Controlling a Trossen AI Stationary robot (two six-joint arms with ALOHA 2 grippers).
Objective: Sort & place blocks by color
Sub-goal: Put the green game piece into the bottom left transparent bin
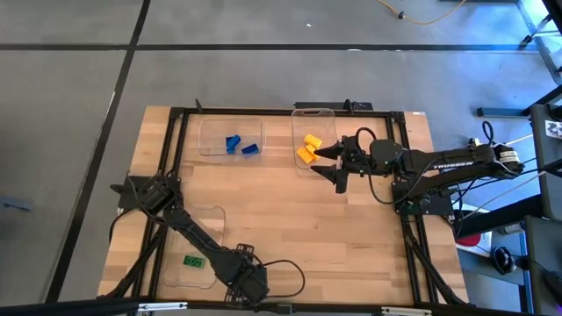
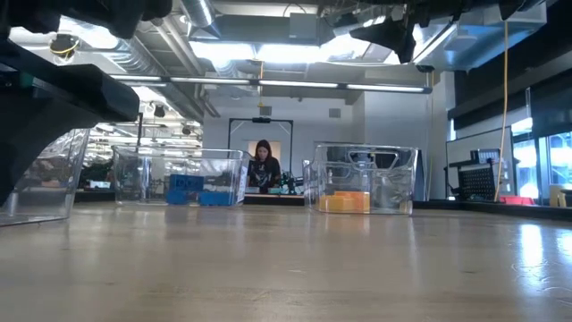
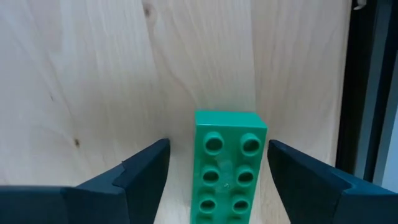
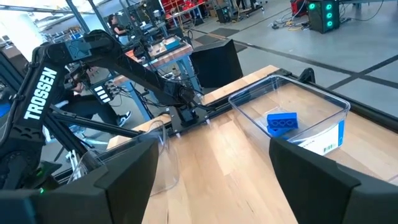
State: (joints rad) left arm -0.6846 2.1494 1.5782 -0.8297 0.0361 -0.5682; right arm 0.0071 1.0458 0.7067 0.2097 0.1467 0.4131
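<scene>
Three trays: clear plastic, on wood table [image 1: 290, 228], blocks sorted by colour.
Blue blocks [image 1: 241, 145]: 2 or so, in tray [image 1: 230, 136] at approx 11 o'clock of table centre; also seen low view [image 2: 186, 190] and r. wrist view [image 4: 282, 122].
Yellow blocks [image 1: 308, 147]: in tray [image 1: 314, 114] at 12 o'clock, just beside r. gripper; low view [image 2: 344, 201] showed them at tray bottom.
Green block [image 1: 195, 260]: lay flat, studs up, in tray [image 1: 218, 215] at approx 8 o'clock, near table's front-left corner.
Left gripper [image 3: 217, 165]: hung over another green block, on bare wood outside the tray, fingers spread wide, one each side, gap both sides, not touching.
Right gripper [image 1: 330, 163]: at 1 o'clock, beside the yellow tray's edge, fingers apart w/ nothing between; r. wrist view [image 4: 211, 162] looked across table at blue tray [image 4: 323, 102].
Bkgd: person [image 2: 264, 165] seated far behind table, low view.
</scene>
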